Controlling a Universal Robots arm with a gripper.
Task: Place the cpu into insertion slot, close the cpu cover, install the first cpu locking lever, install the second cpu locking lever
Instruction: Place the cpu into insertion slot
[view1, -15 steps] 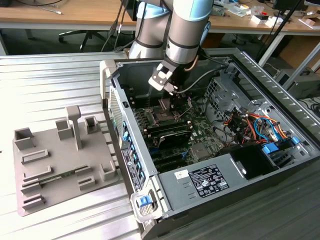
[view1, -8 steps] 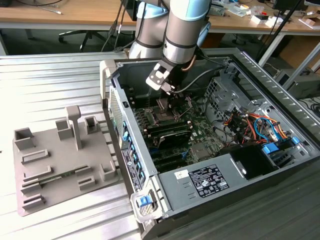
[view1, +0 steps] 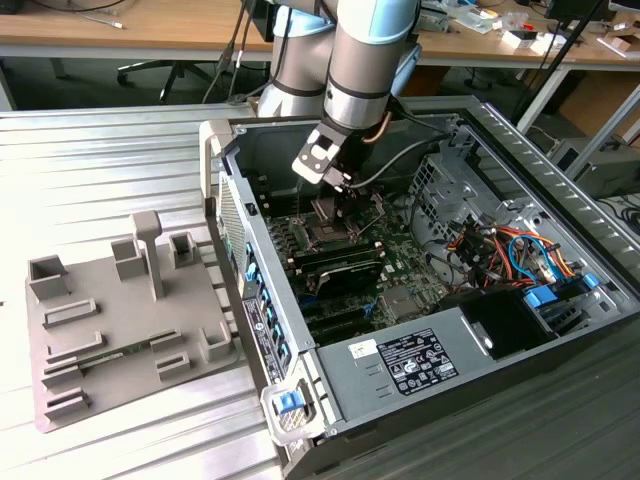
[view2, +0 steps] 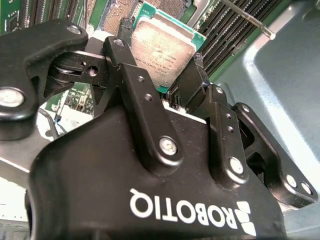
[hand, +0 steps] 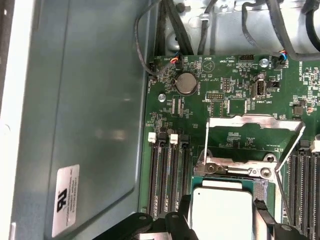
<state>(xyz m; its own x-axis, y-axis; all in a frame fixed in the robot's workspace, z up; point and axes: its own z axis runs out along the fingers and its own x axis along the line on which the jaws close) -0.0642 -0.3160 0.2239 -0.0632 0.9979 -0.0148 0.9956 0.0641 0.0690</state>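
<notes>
A: Report state of jaws.

B: Clenched on the cpu (view2: 162, 47). In the second wrist view: black fingers (view2: 131, 75) against two opposite edges, silvery-grey top toward the camera, green edge around it.

A: Give position of the cpu.

B: Inside the open computer case (view1: 250, 285), directly over the insertion slot (view2: 120, 12). Contact or gap: cannot tell. In the second wrist view, read the slot as a brownish contact field just past the chip's far edge.

A: State what the first wrist view adds.

B: Shows the cpu cover (hand: 250, 120) standing up on its hinge, with green motherboard (hand: 225, 75) visible through the cut-out centre. Shows also a thin wire lever (hand: 280, 167) raised beside the cover, long black memory slots (hand: 167, 180) to one side, and a round coin cell (hand: 186, 83) beyond the cover.

A: State what the exterior view adds.

B: Shows the arm (view1: 360, 70) reaching down into the case, the case lying on a ribbed metal desk (view1: 100, 150), and a grey fixture plate (view1: 120, 320) on the desk at the exterior view's left of the case, well apart from the jaws.
</notes>
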